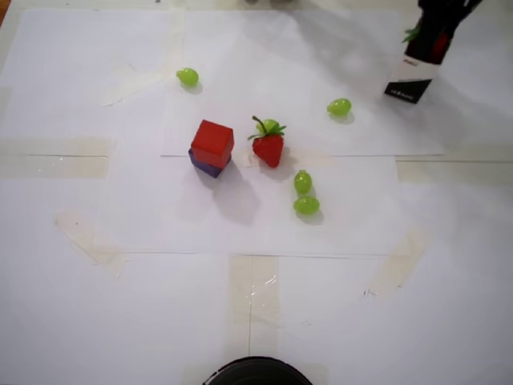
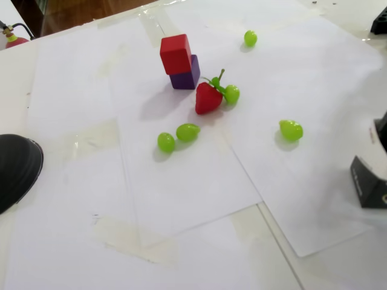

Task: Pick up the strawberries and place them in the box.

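A glossy red strawberry [image 1: 268, 148] with green leaves lies beside the red cube [image 1: 212, 143]. The dark pincer [image 1: 437, 32] covers the white box [image 1: 409, 80]; its opening can't be told.

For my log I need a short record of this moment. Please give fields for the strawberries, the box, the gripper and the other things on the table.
strawberry on table: one glossy red toy strawberry, touching a round green grape
box: tall white paper carton, tilted, top right in the overhead view
gripper: dark gripper at the carton's mouth; red and green show there
other grapes: four, loose
blocks: red cube on purple block
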